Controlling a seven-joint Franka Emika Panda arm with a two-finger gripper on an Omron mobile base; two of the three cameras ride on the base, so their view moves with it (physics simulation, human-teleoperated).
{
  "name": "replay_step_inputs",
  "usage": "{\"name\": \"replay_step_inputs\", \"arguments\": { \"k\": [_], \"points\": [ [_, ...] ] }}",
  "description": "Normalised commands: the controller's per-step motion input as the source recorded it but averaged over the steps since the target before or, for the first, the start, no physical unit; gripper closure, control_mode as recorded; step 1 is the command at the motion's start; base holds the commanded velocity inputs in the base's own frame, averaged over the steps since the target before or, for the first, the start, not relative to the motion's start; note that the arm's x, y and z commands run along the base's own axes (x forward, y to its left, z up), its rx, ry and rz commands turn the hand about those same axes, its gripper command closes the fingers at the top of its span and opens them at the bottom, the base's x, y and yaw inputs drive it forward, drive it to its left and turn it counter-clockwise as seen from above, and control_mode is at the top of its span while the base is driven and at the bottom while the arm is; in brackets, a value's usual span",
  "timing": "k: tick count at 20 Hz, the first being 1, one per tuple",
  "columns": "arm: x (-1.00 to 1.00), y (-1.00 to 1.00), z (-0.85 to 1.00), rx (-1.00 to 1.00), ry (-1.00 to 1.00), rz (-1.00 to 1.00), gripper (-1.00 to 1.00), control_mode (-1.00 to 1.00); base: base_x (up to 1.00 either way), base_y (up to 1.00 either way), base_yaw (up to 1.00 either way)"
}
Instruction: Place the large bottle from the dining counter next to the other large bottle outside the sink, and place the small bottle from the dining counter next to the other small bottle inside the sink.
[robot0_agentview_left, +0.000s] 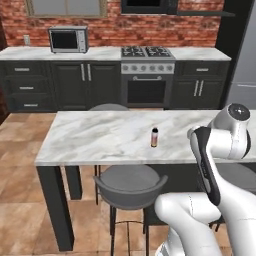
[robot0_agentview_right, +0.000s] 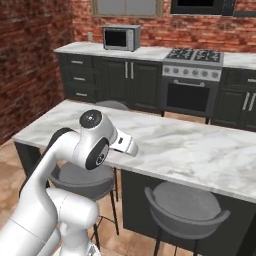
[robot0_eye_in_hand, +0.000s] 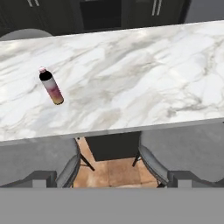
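Note:
The small bottle (robot0_agentview_left: 154, 137) stands upright near the middle of the dining counter (robot0_agentview_left: 95, 135). It has a pale cap, a dark top and a pink-to-yellow body. In the hand view the small bottle (robot0_eye_in_hand: 51, 86) sits at the upper left on the dining counter (robot0_eye_in_hand: 140, 74), well ahead of the hand. My arm (robot0_agentview_left: 220, 150) is folded over the counter's near edge, to the right of the bottle. In the right base view, my wrist (robot0_agentview_right: 125, 143) reaches over the dining counter (robot0_agentview_right: 200, 150). My gripper is open and holds nothing. The large bottle and the sink are out of view.
Round grey stools (robot0_agentview_left: 131, 184) (robot0_agentview_right: 186, 206) (robot0_eye_in_hand: 183, 153) stand under the counter's near side. Beyond the counter runs a marble worktop over dark cabinets, with a microwave (robot0_agentview_left: 68, 39) and a stove (robot0_agentview_left: 147, 52). A fridge (robot0_agentview_left: 244, 60) is at the far right.

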Motion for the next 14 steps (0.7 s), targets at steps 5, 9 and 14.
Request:
{"name": "replay_step_inputs", "arguments": {
  "k": [5,9,14],
  "points": [
    [0.0,0.0,0.0,0.0,0.0,0.0,-1.0,1.0,0.0,0.53,0.0],
    [0.0,0.0,0.0,0.0,0.0,0.0,-1.0,1.0,0.0,0.39,0.0],
    [0.0,0.0,0.0,0.0,0.0,0.0,-1.0,1.0,0.0,0.24,0.0]
  ]
}}
